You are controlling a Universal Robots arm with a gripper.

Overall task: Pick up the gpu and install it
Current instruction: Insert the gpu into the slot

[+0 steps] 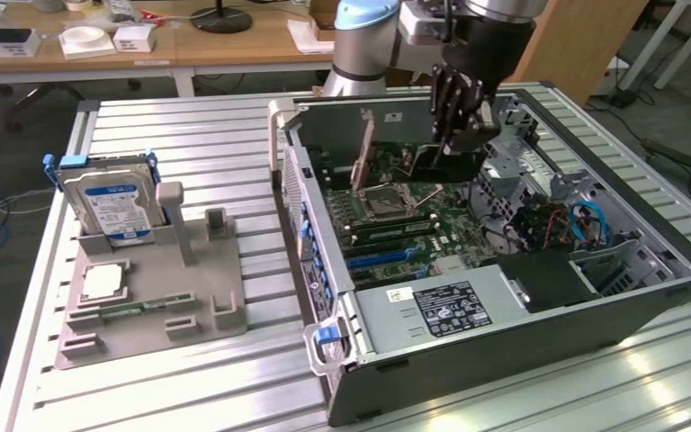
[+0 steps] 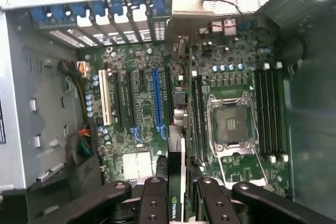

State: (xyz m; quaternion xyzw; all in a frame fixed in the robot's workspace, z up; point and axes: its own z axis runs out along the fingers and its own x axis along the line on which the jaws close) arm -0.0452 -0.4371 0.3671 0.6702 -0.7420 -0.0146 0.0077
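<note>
My gripper (image 1: 457, 126) hangs over the open computer case (image 1: 633, 306), shut on the gpu (image 1: 448, 164), a thin dark card that hangs edge-down just above the motherboard (image 1: 412, 236). In the wrist view the gpu (image 2: 176, 179) shows edge-on between my two black fingers (image 2: 154, 200), with the gripper (image 2: 177, 198) closed on its upper edge. Below it lie the motherboard (image 2: 131, 129), a long blue slot (image 2: 157, 103) and the empty processor socket (image 2: 231, 124). The card stands between the blue slot and the memory slots, above the board.
On the exterior view's left a grey holder (image 1: 159, 310) carries a silver hard drive (image 1: 108, 202) standing upright and a small square chip (image 1: 104, 281). Inside the case sit the power supply (image 1: 439, 306) and cabled drive bays (image 1: 586, 225). The case walls rise around the board.
</note>
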